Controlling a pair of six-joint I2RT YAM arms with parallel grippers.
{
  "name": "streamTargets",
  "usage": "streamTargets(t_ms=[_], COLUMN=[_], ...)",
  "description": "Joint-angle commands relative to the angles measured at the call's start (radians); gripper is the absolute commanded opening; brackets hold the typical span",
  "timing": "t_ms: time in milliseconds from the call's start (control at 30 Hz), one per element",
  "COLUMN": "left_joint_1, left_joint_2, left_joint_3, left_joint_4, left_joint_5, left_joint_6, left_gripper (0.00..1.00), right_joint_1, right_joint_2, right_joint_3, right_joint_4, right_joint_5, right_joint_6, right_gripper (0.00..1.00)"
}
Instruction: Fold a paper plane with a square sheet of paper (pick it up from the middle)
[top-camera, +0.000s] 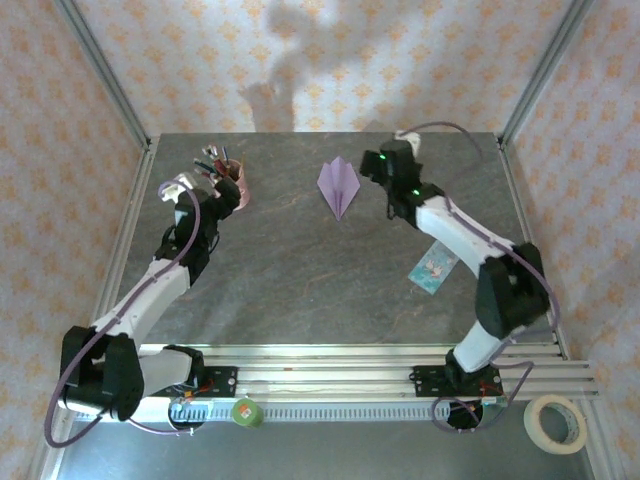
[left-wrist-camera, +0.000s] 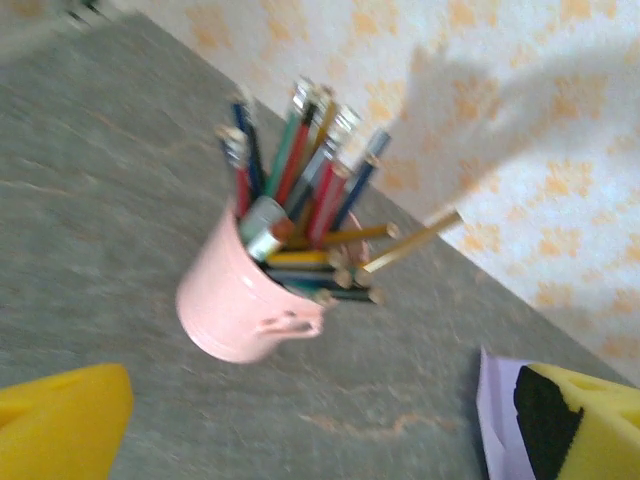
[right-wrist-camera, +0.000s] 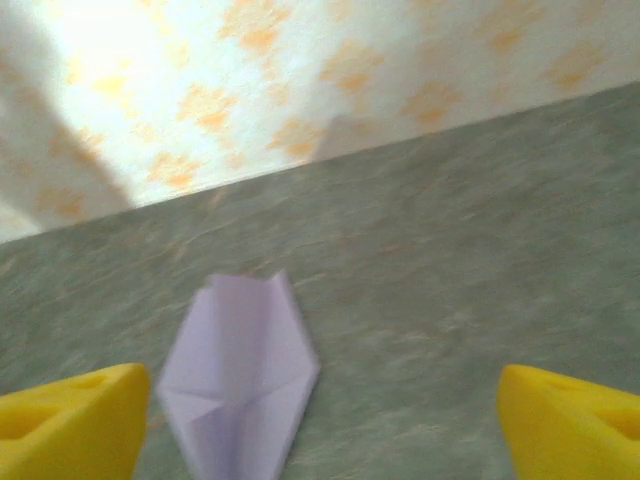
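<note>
Item: pale lilac folded paper plane (top-camera: 338, 186) with a centre crease, lying flat at the far middle of the grey stone-patterned table (top-camera: 300, 270), its sharp end pointing toward the near edge.

Left gripper (left-wrist-camera: 320, 440): hovering with its yellow fingers (left-wrist-camera: 60, 420) spread wide, gripping nothing, facing the pink pen cup crammed with pens and pencils (left-wrist-camera: 245, 305).

Right gripper (right-wrist-camera: 320, 430): gaping equally wide, also empty, hanging just beside the plane.

Teal-and-white packet (top-camera: 434, 266): lying near the right arm.

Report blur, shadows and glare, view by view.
Top external: faint, soft-edged shadows on the back wall. Left wrist: cup and pens motion-smeared. Right wrist: soft throughout, plane fuzzy-edged, glare upper left.
</note>
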Motion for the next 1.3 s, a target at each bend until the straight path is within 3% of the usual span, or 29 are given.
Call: streamTargets(t_ms=[0, 167, 300, 400, 500, 633, 867, 1000, 1133, 1267], left_joint_1=[0.016, 0.022, 0.028, 0.063, 0.104, 0.143, 0.194, 0.202, 0.201, 0.170], left_joint_2=[-0.033, -0.028, 0.008, 0.042, 0.068, 0.117, 0.232, 0.321, 0.347, 0.351], left_joint_3=[-0.092, -0.225, -0.299, -0.337, -0.382, -0.450, -0.455, -0.502, -0.498, -0.469], left_joint_4=[0.117, 0.341, 0.489, 0.559, 0.654, 0.838, 0.957, 1.123, 1.126, 1.078], left_joint_5=[-0.235, -0.389, -0.418, -0.364, -0.252, -0.095, 0.129, 0.173, 0.181, 0.132], left_joint_6=[0.102, 0.281, 0.436, 0.486, 0.498, 0.522, 0.546, 0.556, 0.558, 0.577], left_gripper=[0.99, 0.99, 0.99, 0.99, 0.99, 0.99, 0.99, 0.99, 0.99, 0.99], right_joint_1=[-0.072, -0.196, -0.243, -0.269, -0.304, -0.309, -0.316, -0.321, -0.335, -0.339], right_joint_2=[-0.117, -0.226, -0.273, -0.274, -0.239, -0.174, -0.117, -0.110, -0.062, -0.066], right_joint_3=[-0.190, -0.420, -0.646, -0.776, -0.804, -0.870, -0.936, -0.989, -1.016, -1.004], right_joint_4=[0.181, 0.299, 0.553, 0.743, 0.778, 0.969, 1.158, 1.254, 1.353, 1.318], right_joint_5=[0.165, 0.251, 0.309, 0.278, 0.209, 0.131, -0.037, -0.098, -0.125, -0.129], right_joint_6=[0.018, 0.038, -0.058, -0.120, -0.121, -0.197, -0.280, -0.297, -0.290, -0.287], right_gripper=[1.00, 1.00, 1.00, 1.00, 1.00, 1.00, 1.00, 1.00, 1.00, 1.00])
